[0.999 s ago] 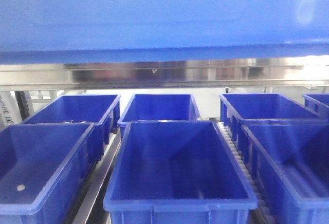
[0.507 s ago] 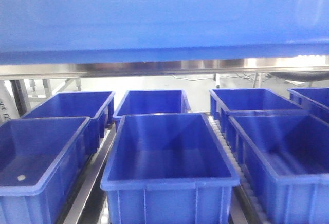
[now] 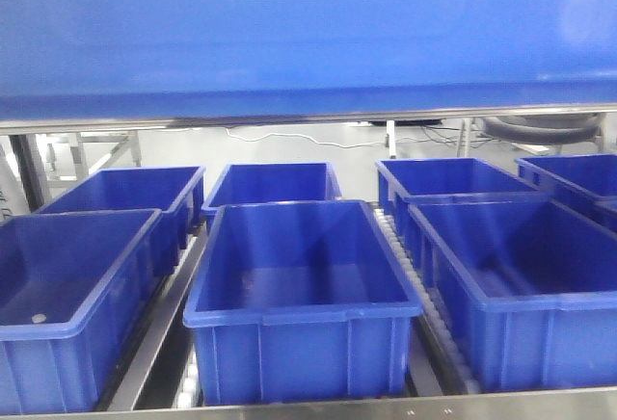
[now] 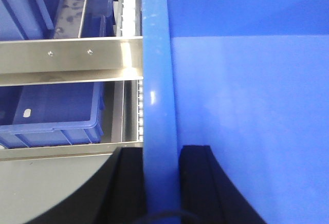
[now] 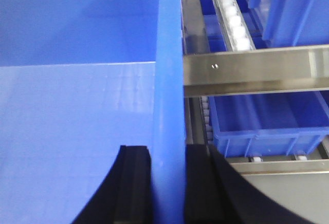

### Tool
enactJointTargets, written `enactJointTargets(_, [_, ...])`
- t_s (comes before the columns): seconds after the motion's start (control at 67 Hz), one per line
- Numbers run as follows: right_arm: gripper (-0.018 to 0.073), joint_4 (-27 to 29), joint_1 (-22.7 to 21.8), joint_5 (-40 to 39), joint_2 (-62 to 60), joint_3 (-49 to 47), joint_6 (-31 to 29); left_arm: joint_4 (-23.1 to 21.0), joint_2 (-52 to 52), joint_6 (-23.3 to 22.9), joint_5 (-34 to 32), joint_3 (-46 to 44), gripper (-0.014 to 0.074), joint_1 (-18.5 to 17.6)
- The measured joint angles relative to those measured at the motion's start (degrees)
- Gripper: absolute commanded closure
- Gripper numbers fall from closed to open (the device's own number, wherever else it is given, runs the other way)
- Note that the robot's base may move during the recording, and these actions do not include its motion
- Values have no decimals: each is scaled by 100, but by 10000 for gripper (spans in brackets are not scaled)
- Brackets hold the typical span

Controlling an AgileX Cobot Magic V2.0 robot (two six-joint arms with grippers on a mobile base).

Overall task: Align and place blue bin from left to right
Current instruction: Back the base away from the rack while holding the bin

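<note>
The blue bin (image 3: 289, 35) is gripped at opposite rims: one is clamped by the left gripper (image 4: 160, 154), the other by the right gripper (image 5: 167, 154).

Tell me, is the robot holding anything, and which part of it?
Yes, the blue bin. The left hand pinches the rim of one side wall, and the right hand pinches the rim of the opposite wall.

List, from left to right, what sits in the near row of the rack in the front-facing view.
left bin → metal rail → middle bin → roller track → right bin
</note>
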Motion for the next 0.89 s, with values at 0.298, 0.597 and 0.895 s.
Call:
enactJointTargets(0.298, [638, 0, 0, 0, 0, 0, 0, 0, 0, 0, 0, 0, 707, 0])
enactJointTargets(0.597, [638, 0, 0, -23, 0, 0, 0, 11, 0, 0, 0, 0, 707, 0])
enactJointTargets(0.895, [638, 0, 0, -23, 0, 0, 0, 11, 0, 0, 0, 0, 707, 0])
